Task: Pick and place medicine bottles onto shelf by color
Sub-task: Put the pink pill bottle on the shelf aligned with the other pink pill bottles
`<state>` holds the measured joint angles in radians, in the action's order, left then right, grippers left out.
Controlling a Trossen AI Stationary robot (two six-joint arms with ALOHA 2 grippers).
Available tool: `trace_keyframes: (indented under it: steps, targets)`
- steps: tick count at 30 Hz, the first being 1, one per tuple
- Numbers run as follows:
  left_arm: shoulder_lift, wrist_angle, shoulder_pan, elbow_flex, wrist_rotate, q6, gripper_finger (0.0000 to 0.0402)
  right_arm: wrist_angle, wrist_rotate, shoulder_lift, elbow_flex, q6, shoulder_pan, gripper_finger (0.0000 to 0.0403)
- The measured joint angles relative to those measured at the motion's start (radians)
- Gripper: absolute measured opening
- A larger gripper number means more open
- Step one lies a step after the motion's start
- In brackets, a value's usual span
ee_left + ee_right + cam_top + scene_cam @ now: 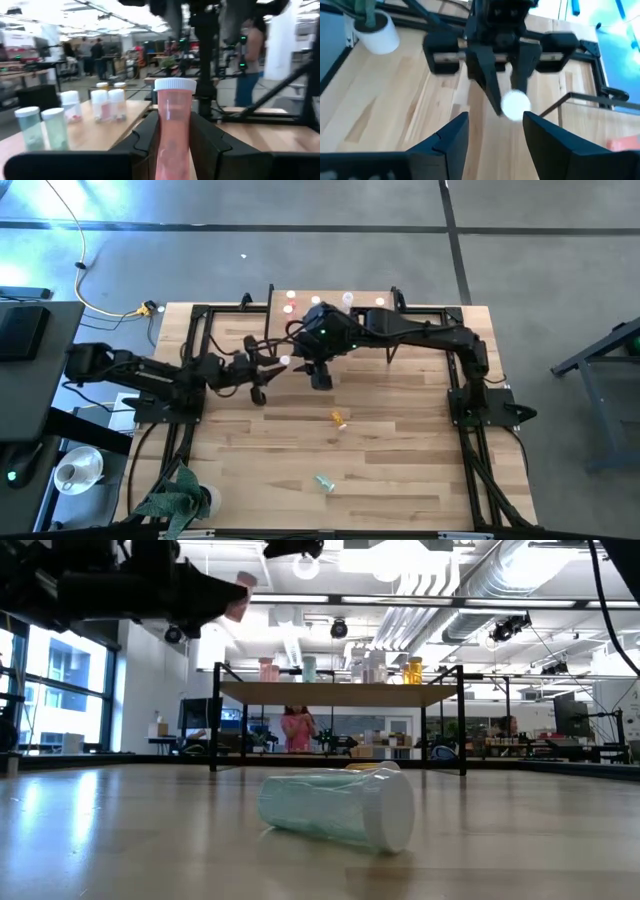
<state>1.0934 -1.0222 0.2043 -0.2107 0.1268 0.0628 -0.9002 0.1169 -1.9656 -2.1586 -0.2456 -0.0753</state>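
Between the two dark fingers of the left hand [172, 135], in the lower middle of the left wrist frame, a pink bottle [173, 132] stands upright, clamped on both sides, its white cap on top and its long axis vertical. The body is translucent pink and smooth. In the high view this hand [281, 365] sits left of centre, raised over the surface [400, 460], and in the low view the same bottle [240, 595] shows at the upper left, held high.

The right hand [492, 132] hangs just beside it, its two fingers spread apart with nothing between them; past them, in the right wrist frame, the white cap [515, 105] of the pink bottle shows end-on in the other hand's fingers. In the high view the right hand [320, 373] is at centre, close to the left one.

Farther out, the shelf [305, 292] lies at the upper middle of the high frame with several bottles standing on it. The left wrist frame shows two pale green ones [45, 127] at lower left, then clear-white ones [107, 102], all upright.

On the surface, an orange bottle [339, 419] lies on its side near the middle of the high frame, and a green bottle [324, 481] lies on its side lower down. In the low view that green bottle [335, 808] fills the centre, long axis running left to right, cap at the right.
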Motion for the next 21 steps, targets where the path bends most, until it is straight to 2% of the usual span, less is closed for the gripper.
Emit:
trace_keyframes:
  steps: [11, 21]
  targets:
    - [-0.024, 0.000, 0.020, 0.029, -0.066, 0.045, 0.0076, 0.131, 0.015, -0.059, 0.000, -0.052, -0.009, 0.0193]
    - [-0.024, -0.007, 0.020, 0.029, -0.072, 0.045, 0.0076, 0.127, 0.014, -0.107, 0.000, -0.052, -0.020, 0.0193]
